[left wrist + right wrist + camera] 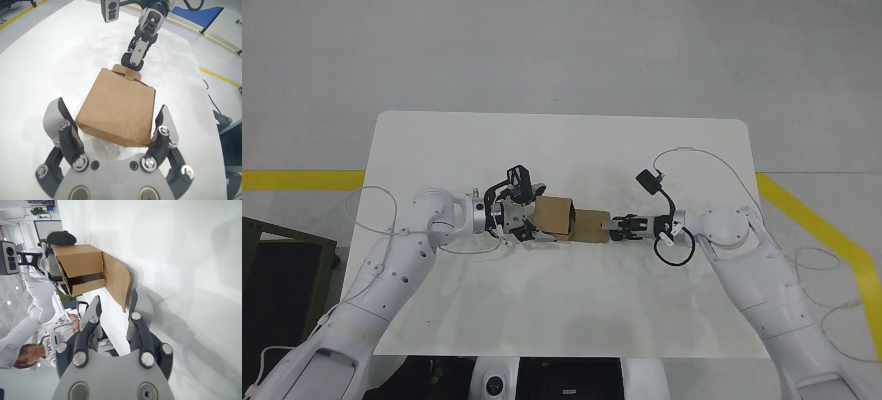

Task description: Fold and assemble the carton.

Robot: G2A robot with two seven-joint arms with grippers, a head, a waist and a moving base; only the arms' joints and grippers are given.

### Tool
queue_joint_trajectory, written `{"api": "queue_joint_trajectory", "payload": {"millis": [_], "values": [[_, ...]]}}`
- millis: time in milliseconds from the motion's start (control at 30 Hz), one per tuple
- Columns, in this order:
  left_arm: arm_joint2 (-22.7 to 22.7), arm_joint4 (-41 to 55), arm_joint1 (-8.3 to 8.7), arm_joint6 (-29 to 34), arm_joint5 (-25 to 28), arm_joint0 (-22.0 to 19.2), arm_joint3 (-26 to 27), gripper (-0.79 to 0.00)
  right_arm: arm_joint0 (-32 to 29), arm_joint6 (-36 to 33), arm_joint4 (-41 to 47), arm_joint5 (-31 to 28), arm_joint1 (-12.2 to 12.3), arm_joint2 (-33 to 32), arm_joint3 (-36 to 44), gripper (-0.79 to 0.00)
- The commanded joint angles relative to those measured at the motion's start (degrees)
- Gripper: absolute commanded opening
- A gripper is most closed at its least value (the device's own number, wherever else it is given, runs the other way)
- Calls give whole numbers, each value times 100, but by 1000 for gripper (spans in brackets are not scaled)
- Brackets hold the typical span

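A brown carton (pixel 557 215) sits mid-table, partly formed into a box, with one long flap (pixel 590 226) lying out toward my right arm. My left gripper (pixel 525 220) is open around the carton (pixel 117 106); its two fingers (pixel 65 117) stand wide on either side of the box's near end. In the right wrist view the carton's open side (pixel 79 266) faces the camera and the flap (pixel 117 281) slopes down to my right gripper's fingers, clear of the table. My right gripper (pixel 115 294) is open, and the flap's free edge sits between its fingers. From the left wrist, the right gripper (pixel 135 62) touches the small tab (pixel 130 73).
The white table (pixel 562 300) has bare room in front of and behind the carton. A black cable (pixel 682 160) loops over the right arm. Yellow floor tape (pixel 302 180) runs beside the table, and a dark crate (pixel 282 270) stands on the floor at the left.
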State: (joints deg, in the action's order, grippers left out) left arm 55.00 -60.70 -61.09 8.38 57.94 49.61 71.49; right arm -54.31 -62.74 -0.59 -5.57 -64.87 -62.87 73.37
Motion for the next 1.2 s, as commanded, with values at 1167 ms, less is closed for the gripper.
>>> {"api": "queue_joint_trajectory", "payload": {"millis": [1167], "values": [[-14,46,19,136,6,-51,-5,0,672,-71,1393,-635,-382,951,-371,-511]]}}
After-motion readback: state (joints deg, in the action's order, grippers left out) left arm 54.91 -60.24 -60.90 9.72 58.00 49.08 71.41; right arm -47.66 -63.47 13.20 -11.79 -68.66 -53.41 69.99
